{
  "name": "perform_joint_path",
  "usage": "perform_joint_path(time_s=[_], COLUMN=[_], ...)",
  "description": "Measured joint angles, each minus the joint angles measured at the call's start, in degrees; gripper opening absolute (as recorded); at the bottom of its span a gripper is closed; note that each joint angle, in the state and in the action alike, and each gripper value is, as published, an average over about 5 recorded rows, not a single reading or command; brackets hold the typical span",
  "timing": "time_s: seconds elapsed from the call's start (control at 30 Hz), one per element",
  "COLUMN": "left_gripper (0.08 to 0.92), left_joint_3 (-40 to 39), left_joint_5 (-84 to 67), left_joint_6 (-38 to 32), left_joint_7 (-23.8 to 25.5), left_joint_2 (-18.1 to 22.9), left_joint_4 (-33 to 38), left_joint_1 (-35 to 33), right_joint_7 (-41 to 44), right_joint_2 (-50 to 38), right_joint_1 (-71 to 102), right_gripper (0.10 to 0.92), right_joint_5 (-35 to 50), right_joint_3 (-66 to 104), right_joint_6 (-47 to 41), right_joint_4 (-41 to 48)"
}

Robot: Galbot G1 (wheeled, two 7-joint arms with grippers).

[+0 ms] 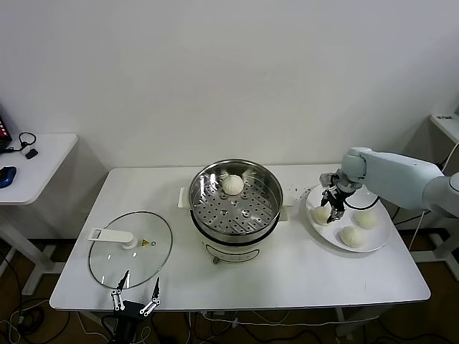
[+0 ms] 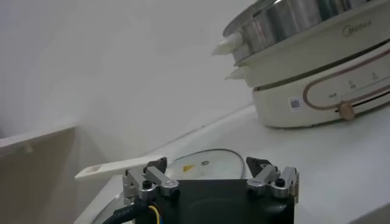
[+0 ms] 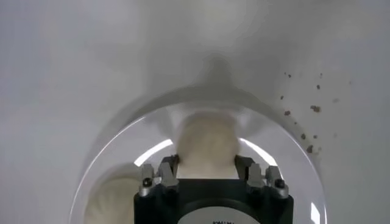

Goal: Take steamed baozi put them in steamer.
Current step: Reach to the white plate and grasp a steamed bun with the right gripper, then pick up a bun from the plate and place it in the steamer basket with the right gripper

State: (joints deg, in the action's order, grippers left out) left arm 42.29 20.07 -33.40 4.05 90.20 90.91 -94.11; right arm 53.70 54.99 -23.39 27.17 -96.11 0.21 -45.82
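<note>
The steel steamer (image 1: 204,215) stands mid-table on its white base, with one cream-white baozi (image 1: 232,184) at the back of its perforated floor. Three more baozi lie on the white plate (image 1: 384,233) at the right. My right gripper (image 1: 331,211) reaches down onto the leftmost one (image 1: 320,214). In the right wrist view its fingers press both sides of that baozi (image 3: 206,143), which rests on the plate (image 3: 286,170). The other two baozi (image 1: 366,219) (image 1: 352,236) lie loose. My left gripper (image 1: 135,290) hangs open at the table's front edge, holding nothing.
The glass lid (image 1: 130,249) with its white handle lies flat at the front left, just beyond the left gripper. Dark crumbs (image 3: 304,122) dot the table by the plate. A side table (image 1: 36,161) stands at the far left.
</note>
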Motion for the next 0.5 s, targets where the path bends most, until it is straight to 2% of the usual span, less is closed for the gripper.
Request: perform_joint_path(time_s=[0.27,0.5], left_gripper=[0.823,0.823], left_joint_3=[-0.05,-0.19], left_joint_5=[0.09,0.25], left_joint_6=[-0.10,-0.05], left_joint_7=[-0.05,-0.05], left_joint_2=[0.00,-0.11], left_joint_4=[0.23,0.65], left_joint_1=[0.00,-0.02], right_joint_7=[0.84,1.38], right_joint_2=[-1.23,-2.06], right_joint_1=[-2.92,-10.99], right_gripper=[0.611,0.611], right_joint_5=[0.63,3.78], right_joint_3=[-1.78,-6.84], right_joint_6=[0.10,-0.29], right_joint_4=[-2.98,-9.54])
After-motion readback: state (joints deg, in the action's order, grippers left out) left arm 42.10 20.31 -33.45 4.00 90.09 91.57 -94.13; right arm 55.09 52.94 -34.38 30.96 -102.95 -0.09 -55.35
